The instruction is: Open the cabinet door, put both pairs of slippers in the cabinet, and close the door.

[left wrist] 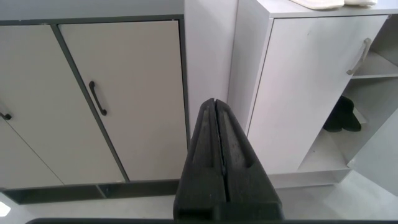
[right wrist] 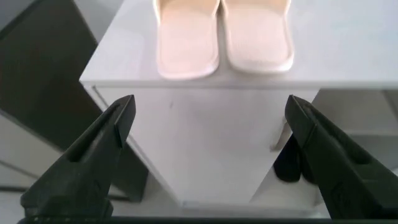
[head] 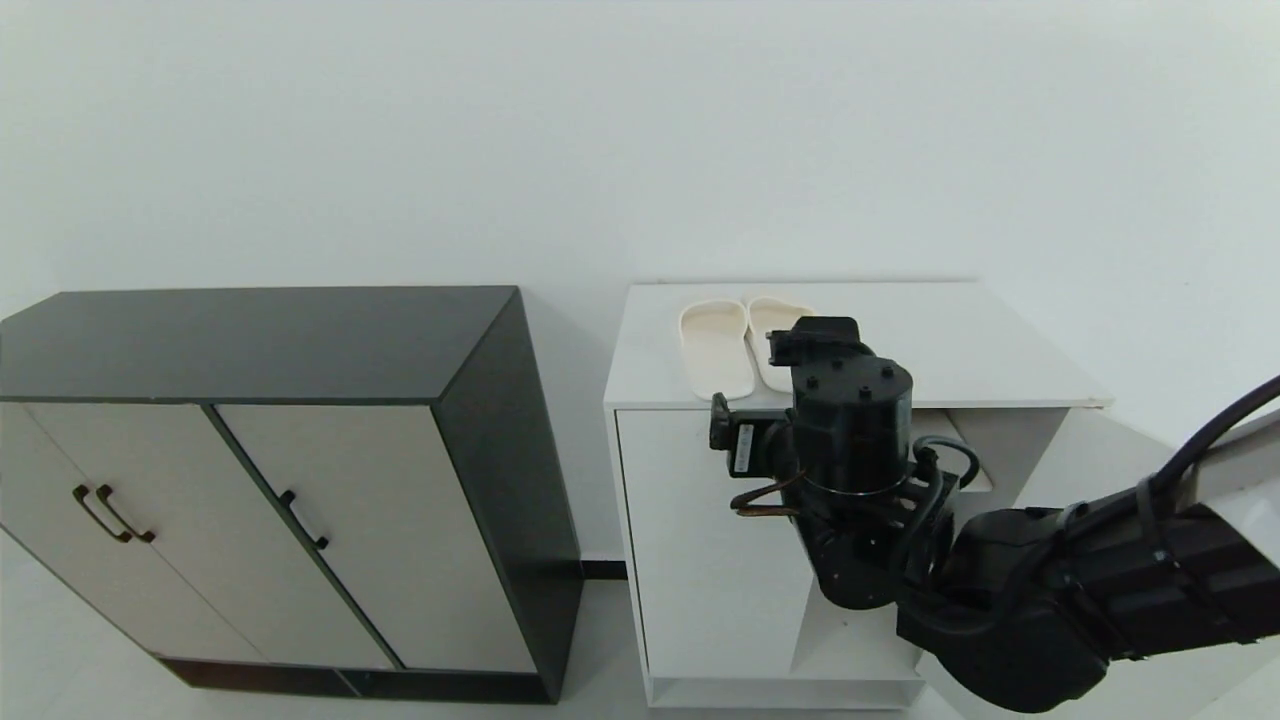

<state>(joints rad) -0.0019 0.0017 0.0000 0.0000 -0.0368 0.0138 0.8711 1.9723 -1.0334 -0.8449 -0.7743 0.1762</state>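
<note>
A pair of cream slippers (head: 718,350) lies side by side on top of a white cabinet (head: 950,345), near its front edge and toward its left end. The two slippers touch or nearly touch along their inner sides, and nothing is gripping them.

A second pair, the dark slippers (left wrist: 342,115), sits inside the same cabinet on a shelf in the open right half. The cabinet's left door (left wrist: 305,93) covers the left half, and a slim metal handle (left wrist: 359,56) runs along its right edge.

The right gripper (right wrist: 209,104) hangs in front of the cabinet's upper front edge, level with the top. Its jaws are spread wide and hold nothing. Seen from the wrist, the cream slippers lie beyond the gap between the two black fingers (right wrist: 93,155), well clear of both. The black right arm (head: 1050,580) comes in from the lower right and crosses in front of the open compartment.

The left gripper (left wrist: 216,112) is lower down and farther back, pointing at the gap between the two pieces of furniture. Its jaws are pressed flat together with nothing between them.

To the left of the white cabinet, just apart from it, stands a dark cabinet (head: 250,340) with a black top and sides. It has pale closed doors with thin dark handles (head: 302,520). Both pieces stand against a plain white wall (head: 640,140) on a pale floor (head: 80,680).
</note>
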